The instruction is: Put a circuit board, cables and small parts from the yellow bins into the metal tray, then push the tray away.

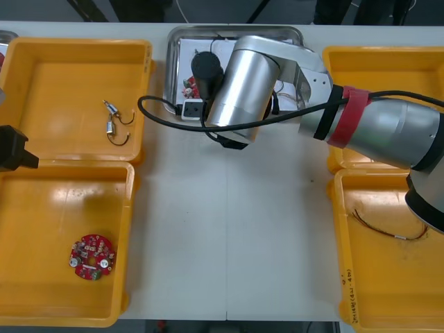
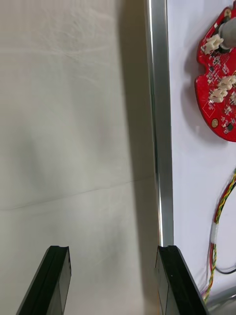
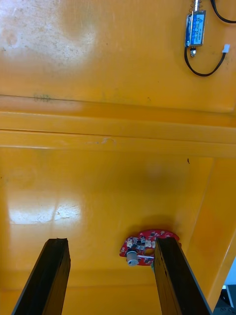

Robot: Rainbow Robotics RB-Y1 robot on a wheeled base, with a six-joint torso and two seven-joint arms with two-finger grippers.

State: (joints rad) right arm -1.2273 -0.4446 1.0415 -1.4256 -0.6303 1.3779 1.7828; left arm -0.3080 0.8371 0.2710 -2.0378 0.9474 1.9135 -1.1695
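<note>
Nearest the robot and left of the metal tray (image 1: 236, 29), the near left yellow bin (image 1: 41, 208) held a round red circuit board (image 1: 91, 257). The left gripper (image 3: 112, 241) hung over that bin, its black fingers apart with nothing between them. The board lay on the bin floor well below the fingertips.

Equally near, on the tray's right, the near right yellow bin (image 1: 374, 277) held a red and yellow cable (image 1: 388, 230).

Farther out on the tray's left, the far left yellow bin (image 1: 62, 76) held two small metal parts (image 1: 109, 126) trailing thin black cables (image 1: 121, 141). The far right yellow bin (image 1: 374, 66) sat on the tray's right.

The right arm (image 1: 388, 128) reached across the light table (image 1: 229, 229) to the tray. The right gripper (image 2: 113, 248) had its fingers spread wide, holding nothing. One finger stood over bare table outside the tray, and the other stood at the tray's shiny rim.

Inside the white-lined tray, a second red and yellow cable (image 2: 221, 216) lay just beside the rim-side finger. A second circuit board (image 2: 219, 93) lay farther on, beyond the fingertips.
</note>
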